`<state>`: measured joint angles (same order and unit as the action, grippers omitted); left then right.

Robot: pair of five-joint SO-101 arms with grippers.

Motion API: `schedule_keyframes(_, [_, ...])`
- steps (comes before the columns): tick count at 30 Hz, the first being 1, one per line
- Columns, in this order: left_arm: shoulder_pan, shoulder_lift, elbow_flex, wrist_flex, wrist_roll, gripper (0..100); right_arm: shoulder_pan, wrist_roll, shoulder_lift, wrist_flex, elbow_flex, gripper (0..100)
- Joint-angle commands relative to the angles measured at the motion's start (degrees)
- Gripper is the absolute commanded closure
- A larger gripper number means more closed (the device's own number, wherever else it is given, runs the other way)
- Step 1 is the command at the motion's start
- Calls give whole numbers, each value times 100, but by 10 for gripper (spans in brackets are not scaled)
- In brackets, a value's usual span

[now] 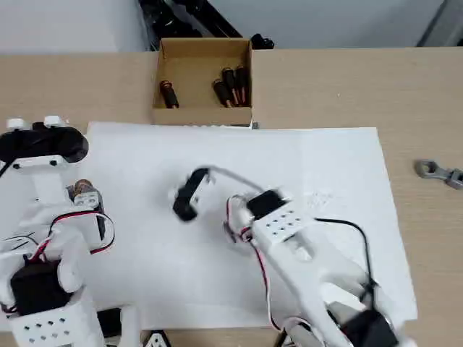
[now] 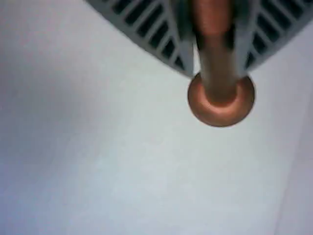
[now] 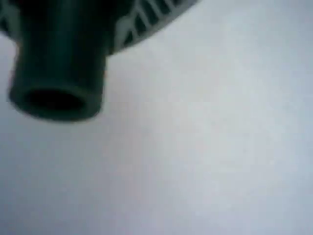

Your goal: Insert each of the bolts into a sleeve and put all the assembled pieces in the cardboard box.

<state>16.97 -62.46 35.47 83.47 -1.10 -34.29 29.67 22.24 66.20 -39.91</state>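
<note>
A copper bolt (image 2: pixel 220 83) is clamped in my left gripper (image 2: pixel 215 29), its round head pointing out over the white sheet; in the high view the bolt (image 1: pixel 82 186) shows at the left arm's tip (image 1: pixel 85 194). My right gripper (image 1: pixel 194 189) is shut on a black sleeve (image 1: pixel 187 201) near the sheet's middle. The sleeve's open mouth (image 3: pixel 57 100) faces the right wrist camera. The cardboard box (image 1: pixel 202 114) stands at the back and holds several assembled pieces (image 1: pixel 231 85).
A white paper sheet (image 1: pixel 318 166) covers the working area of the wooden table (image 1: pixel 405 87). A small metal part (image 1: pixel 438 172) lies on the table at the far right. Dark cables (image 1: pixel 181 18) lie behind the box.
</note>
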Motion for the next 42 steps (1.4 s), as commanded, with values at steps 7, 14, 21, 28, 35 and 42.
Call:
schedule_keyframes(7, [0, -35, 919, -1231, -158, 994, 1385, -422, 1912, 1807, 1521, 995])
schedule_keyframes(14, [-149, -26, 2897, -3851, -149, 994, 1534, -580, 2809, 2123, 1530, 995])
schedule_keyframes(21, [-510, -26, 4532, -6347, -149, 994, 1534, -668, 2914, 2123, 1521, 995])
schedule_keyframes(28, [-484, 967, 4716, -6347, -105, 994, 1525, -668, 2967, 2123, 1521, 995])
schedule_keyframes(35, [-475, 2040, 3776, -5477, -18, 994, 1508, -659, 2967, 2237, 1521, 995])
schedule_keyframes(42, [-484, 2787, 2993, -3947, -404, 994, 1499, -633, 2967, 2396, 1521, 995])
